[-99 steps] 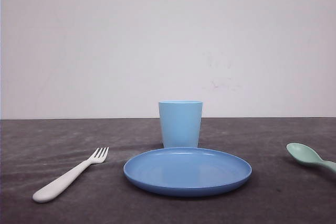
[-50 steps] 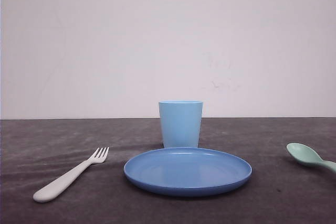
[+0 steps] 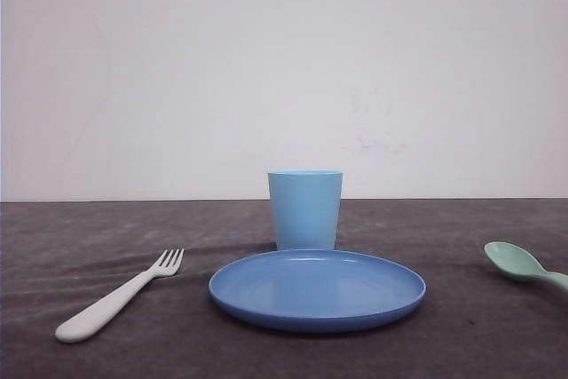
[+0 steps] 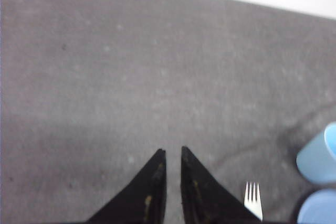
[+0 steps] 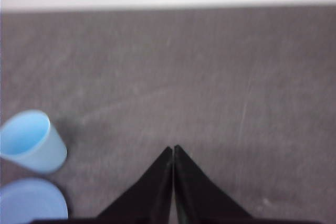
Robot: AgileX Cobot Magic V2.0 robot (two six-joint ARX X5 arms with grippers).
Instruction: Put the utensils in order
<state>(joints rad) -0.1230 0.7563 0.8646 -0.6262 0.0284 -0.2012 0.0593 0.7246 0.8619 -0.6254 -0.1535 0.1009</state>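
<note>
The white fork point(image 3: 115, 301) lies on the dark table at the front left, tines pointing toward the back. At the right edge lies the mint-green spoon point(image 3: 519, 264), its handle cut off by the frame. In the left wrist view my left gripper point(image 4: 172, 151) hovers over bare table, its jaws nearly together with only a thin slit and nothing between them; the fork's tines point(image 4: 253, 198) show just beside it. My right gripper point(image 5: 173, 148) is shut and empty over bare table.
A light blue cup point(image 3: 304, 210) stands upright in the middle, directly behind a blue round plate point(image 3: 317, 288). Both also appear at the edge of the wrist views: cup point(image 4: 320, 156), plate point(image 4: 317, 208), cup point(image 5: 31, 142), plate point(image 5: 31, 200). A white wall rises behind the table.
</note>
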